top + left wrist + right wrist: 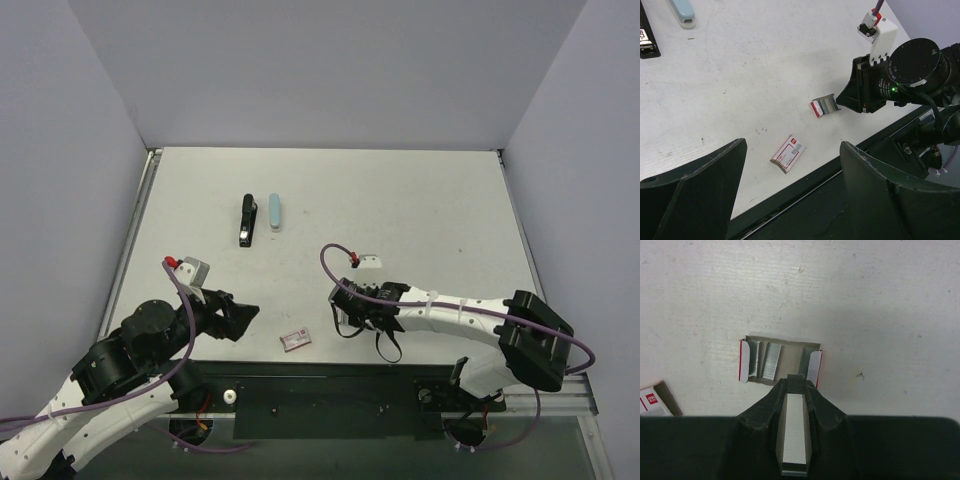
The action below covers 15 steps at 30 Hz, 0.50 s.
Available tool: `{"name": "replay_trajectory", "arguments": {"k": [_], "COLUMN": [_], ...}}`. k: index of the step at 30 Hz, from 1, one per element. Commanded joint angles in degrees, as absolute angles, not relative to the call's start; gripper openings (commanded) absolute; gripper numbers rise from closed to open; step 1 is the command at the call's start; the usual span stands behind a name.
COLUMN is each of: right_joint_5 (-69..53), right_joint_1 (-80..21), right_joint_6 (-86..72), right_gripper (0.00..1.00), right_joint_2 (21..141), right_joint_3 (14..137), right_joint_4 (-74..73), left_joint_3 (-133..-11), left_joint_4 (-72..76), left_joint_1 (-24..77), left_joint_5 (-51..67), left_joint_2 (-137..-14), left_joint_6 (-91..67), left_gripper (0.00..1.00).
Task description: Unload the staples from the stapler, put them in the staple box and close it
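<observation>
The black stapler (246,220) lies at the back left of the table, a light blue stapler-shaped piece (274,212) right beside it; both show in the left wrist view too, the black stapler (647,40) at the left edge. My right gripper (797,384) is shut on a silver strip of staples (795,430), its tip just at the near edge of an open staple tray (780,362) that holds more strips. From the left wrist view the tray (826,105) lies in front of the right gripper (847,100). My left gripper (248,315) is open, nothing between its fingers (715,175).
A red and white staple box sleeve (296,340) lies near the front edge of the table, between the two arms; it also shows as the sleeve (788,153) and the sleeve (655,400). The black front rail (330,385) runs just below it.
</observation>
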<state>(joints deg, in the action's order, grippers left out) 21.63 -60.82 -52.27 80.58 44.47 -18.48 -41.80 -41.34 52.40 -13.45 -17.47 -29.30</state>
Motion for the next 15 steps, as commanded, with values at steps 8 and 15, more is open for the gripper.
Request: {"name": "replay_trajectory", "arguments": {"k": [8,15], "right_joint_5": [23.47,23.55], "right_joint_1": [-59.94,-59.68], "right_joint_6": [-56.95,-57.65], "right_gripper": [0.08,0.09], "right_joint_2": [84.64,87.19], "right_joint_3": [44.73,45.97], "right_joint_4": [-17.4,-16.88], "left_joint_3": [-41.84,-41.75], "left_joint_4": [-38.5,-38.5], "left_joint_1": [52.03,52.03], "left_joint_5": [-12.75,-12.57], "left_joint_2": [-16.79,-16.44], "left_joint_6": [-28.3,-28.3], "left_gripper": [0.86,0.86]}}
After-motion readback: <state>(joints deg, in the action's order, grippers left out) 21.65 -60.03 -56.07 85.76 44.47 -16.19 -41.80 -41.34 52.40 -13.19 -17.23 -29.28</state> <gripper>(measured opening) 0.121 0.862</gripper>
